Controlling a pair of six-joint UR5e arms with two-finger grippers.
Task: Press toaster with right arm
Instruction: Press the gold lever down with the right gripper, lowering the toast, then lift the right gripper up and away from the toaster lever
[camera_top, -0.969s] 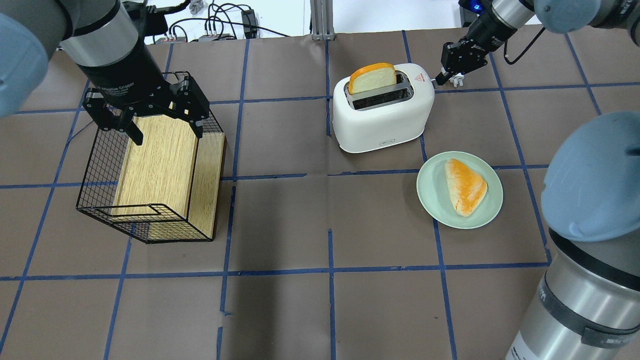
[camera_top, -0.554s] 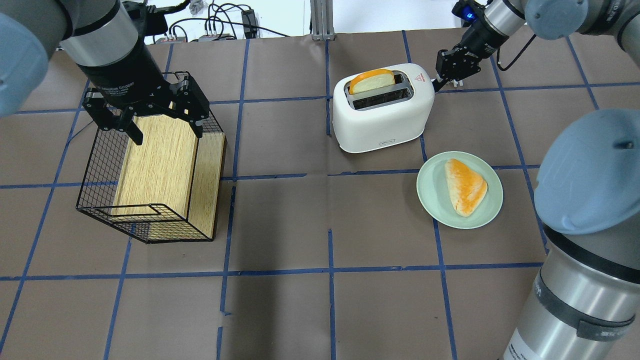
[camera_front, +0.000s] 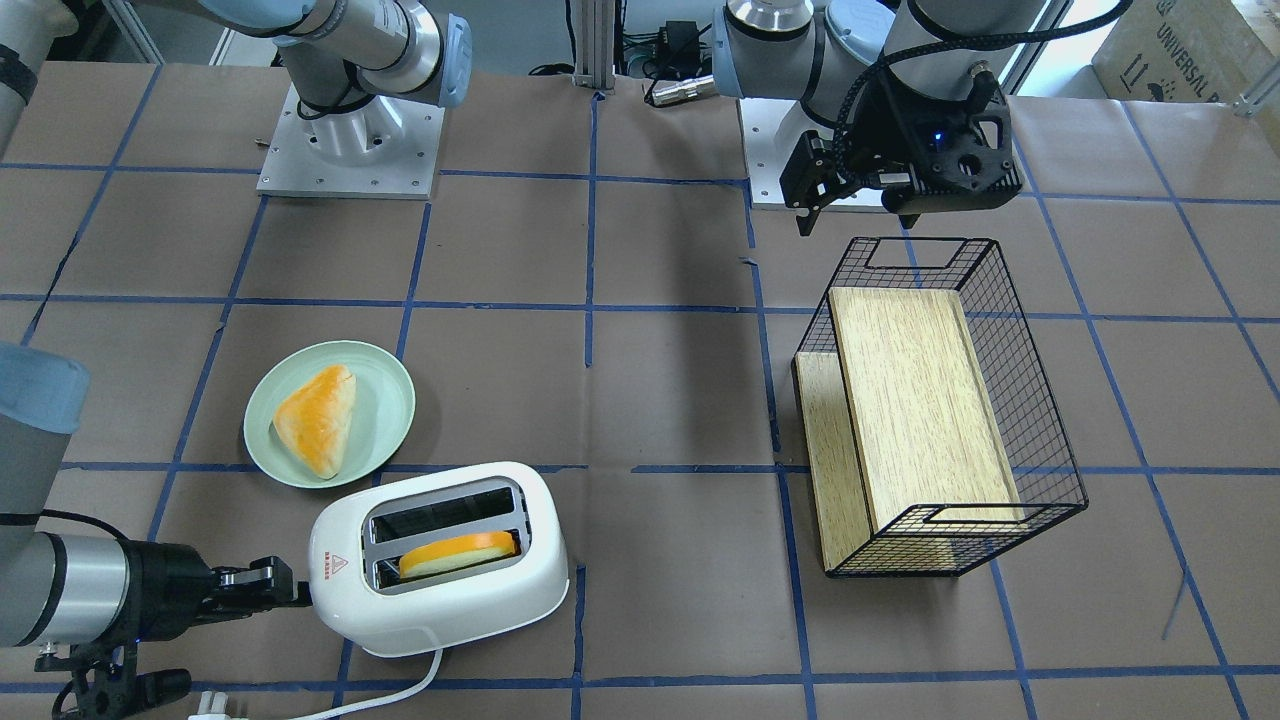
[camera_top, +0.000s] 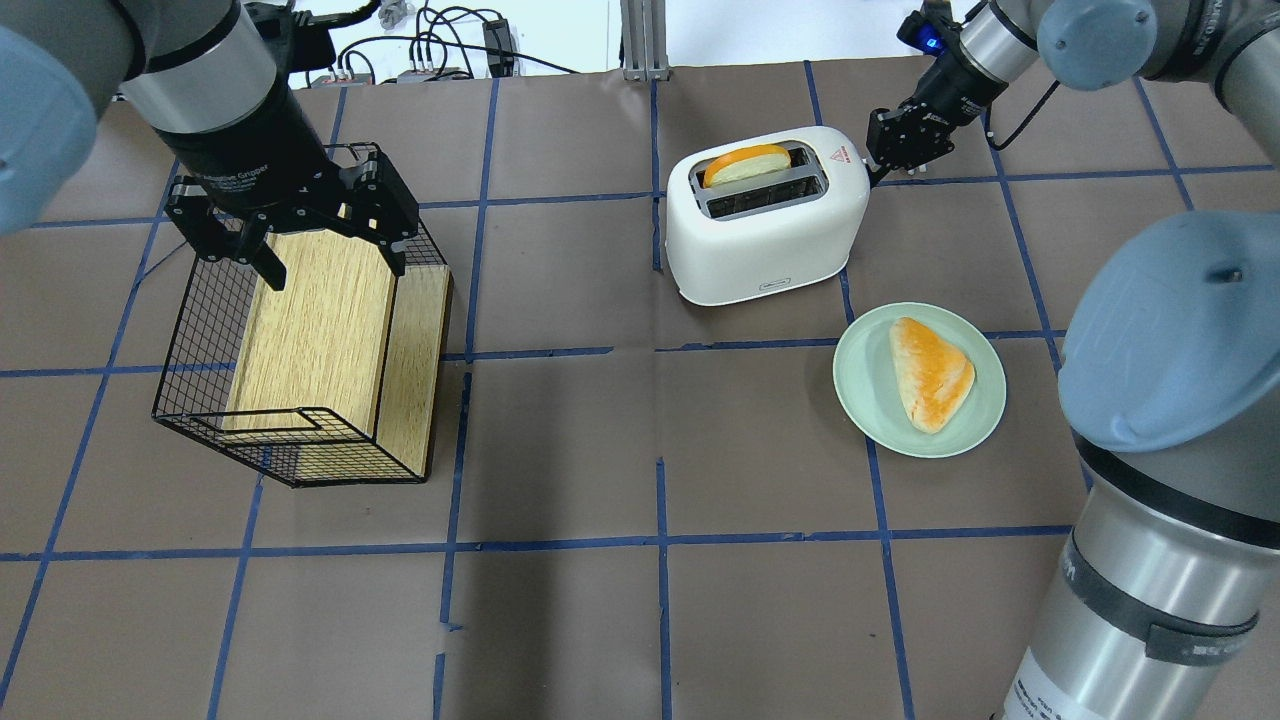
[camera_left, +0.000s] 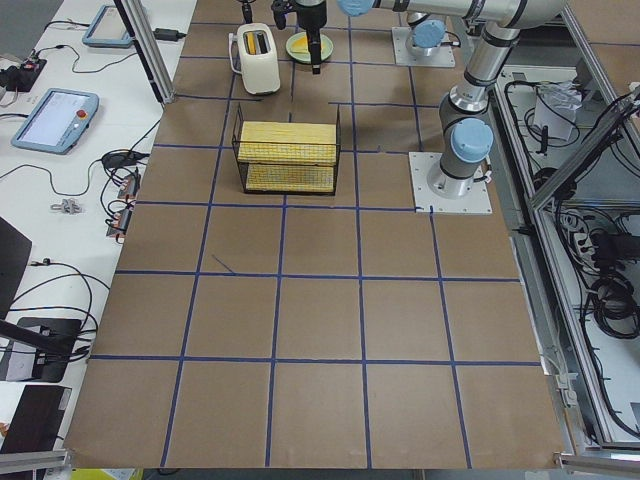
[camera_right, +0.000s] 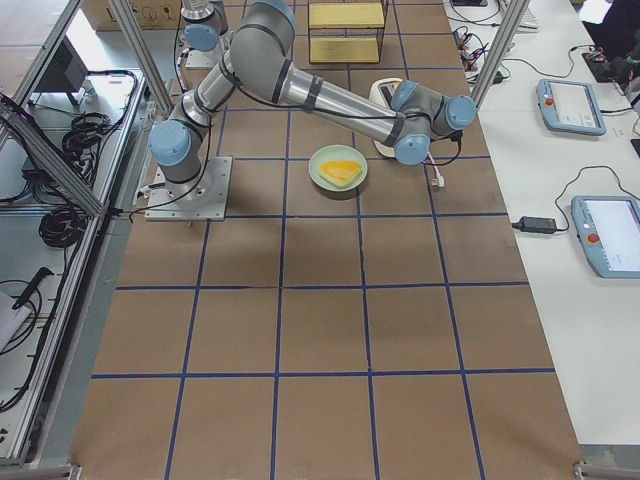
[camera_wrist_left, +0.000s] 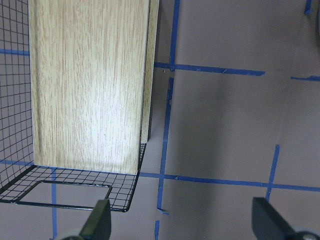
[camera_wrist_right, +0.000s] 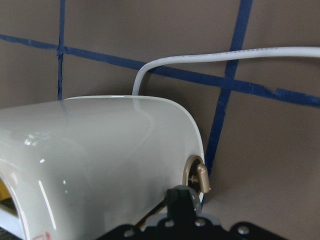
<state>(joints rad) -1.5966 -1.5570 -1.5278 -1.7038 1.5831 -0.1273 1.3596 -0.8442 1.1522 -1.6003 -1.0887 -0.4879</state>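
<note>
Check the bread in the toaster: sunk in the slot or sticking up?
Sunk. The bread slice shows only its crust top, about level with the toaster slot rim.

Bright, even lighting; soft shadows

Wire basket (camera_top: 198, 335), plate (camera_top: 858, 402) with pastry (camera_top: 930, 372)

Cardboard box (camera_front: 1190, 42): black print is reading "UNIVERSAL R…", with the rest running off the picture's edge.
Left gripper (camera_top: 335, 268): white lettering on its black body is showing "Adaptive Gripper". A word ahead of it is curving out of sight.
Toaster (camera_top: 765, 230): a red warning triangle (camera_top: 838, 153) is sitting beside the slots, with a red line under it too small to read. Low on the long side, a small grey mark is possibly showing a brand, but I am making out no letters.
Right arm (camera_top: 1130, 600): small print low on the silver tube is being cut off by the frame.
</note>
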